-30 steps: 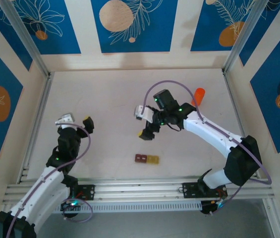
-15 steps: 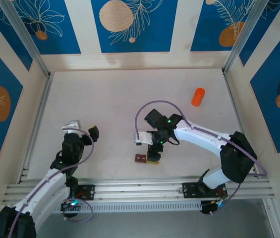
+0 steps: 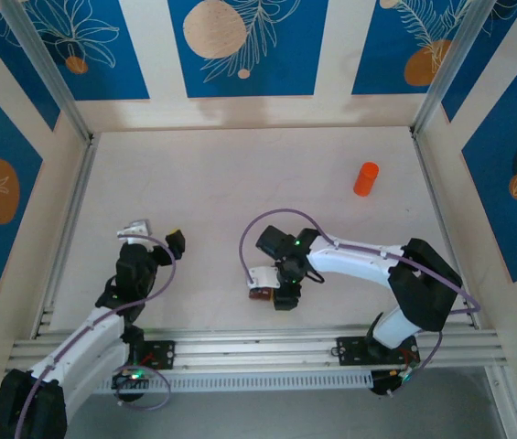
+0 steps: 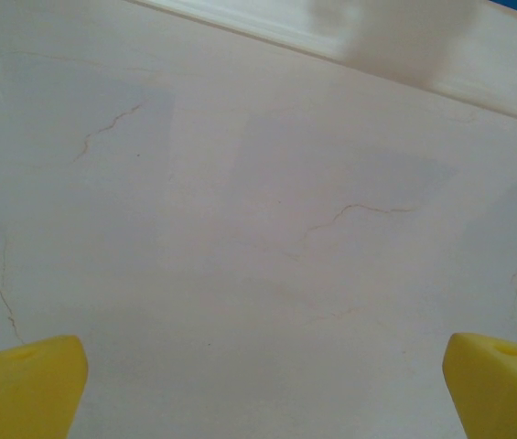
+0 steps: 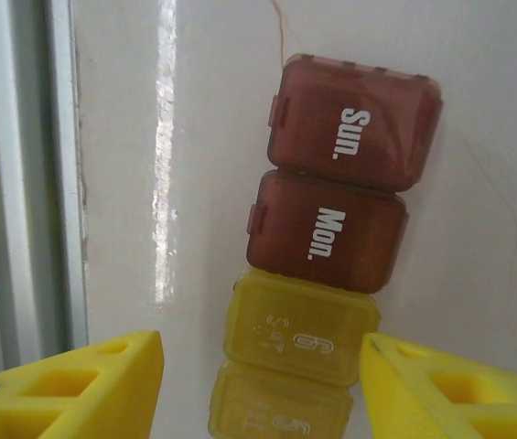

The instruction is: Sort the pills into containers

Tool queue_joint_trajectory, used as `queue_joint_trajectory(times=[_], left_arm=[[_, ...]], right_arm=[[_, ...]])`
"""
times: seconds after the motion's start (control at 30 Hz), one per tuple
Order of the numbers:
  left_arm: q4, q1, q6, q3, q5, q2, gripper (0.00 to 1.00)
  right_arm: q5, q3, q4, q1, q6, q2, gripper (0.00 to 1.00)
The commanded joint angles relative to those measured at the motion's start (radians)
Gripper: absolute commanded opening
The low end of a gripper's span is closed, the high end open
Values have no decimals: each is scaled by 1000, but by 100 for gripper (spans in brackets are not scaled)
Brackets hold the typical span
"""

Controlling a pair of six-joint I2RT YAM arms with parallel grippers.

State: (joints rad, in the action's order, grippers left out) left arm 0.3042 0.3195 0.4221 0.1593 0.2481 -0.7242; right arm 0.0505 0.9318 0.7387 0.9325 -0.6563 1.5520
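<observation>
The containers [image 5: 331, 247] are a short strip of joined cells. Two are dark reddish-brown, lettered "Sun." and "Mon.", and two are tan-yellow [image 5: 299, 334]. My right gripper [image 5: 263, 375] is open and low over them, one yellow finger on each side of the yellow cells, touching nothing. From above, the right gripper [image 3: 276, 291] covers most of the strip, and only a brown corner of the containers [image 3: 258, 294] shows. My left gripper [image 3: 156, 236] is open over bare table at the left. In its wrist view the left gripper [image 4: 263, 384] has nothing between the fingertips [image 4: 34, 380].
An orange cylindrical bottle [image 3: 365, 178] stands upright at the far right of the table. An aluminium rail [image 3: 258, 346] runs along the near edge, close in front of the containers, and appears as the rail [image 5: 16, 183] in the right wrist view.
My right gripper has swung from the middle of the table toward the near edge and come down over the containers. The left arm has shifted slightly.
</observation>
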Motion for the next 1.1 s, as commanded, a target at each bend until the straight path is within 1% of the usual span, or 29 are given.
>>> queue_joint_trajectory(times=[0.0, 0.27, 0.5, 0.67, 0.77, 0.83, 1.0, 1.03, 1.07], left_arm=[[32, 3, 18, -9, -18, 0, 99], [32, 4, 23, -10, -18, 0, 99], [32, 5, 24, -10, -17, -3, 99], [30, 4, 24, -10, -17, -4, 99], [28, 4, 24, -10, -18, 0, 99], [29, 3, 24, -10, -18, -2, 100], [28, 4, 23, -9, -18, -5, 99], [27, 4, 23, -9, -18, -3, 100], [26, 3, 24, -9, -18, -2, 99]], right_arm=[[56, -19, -36, 19, -1, 1, 59], [136, -53, -85, 34, -23, -32, 60], [169, -61, -104, 37, -37, -61, 60], [173, -67, -115, 37, -44, -56, 60], [144, -64, -116, 35, -50, -53, 66], [127, -57, -117, 35, -55, -46, 67], [99, -22, -89, 33, -67, 7, 64], [92, -15, -85, 33, -71, 19, 60], [87, -6, -77, 30, -67, 30, 59]])
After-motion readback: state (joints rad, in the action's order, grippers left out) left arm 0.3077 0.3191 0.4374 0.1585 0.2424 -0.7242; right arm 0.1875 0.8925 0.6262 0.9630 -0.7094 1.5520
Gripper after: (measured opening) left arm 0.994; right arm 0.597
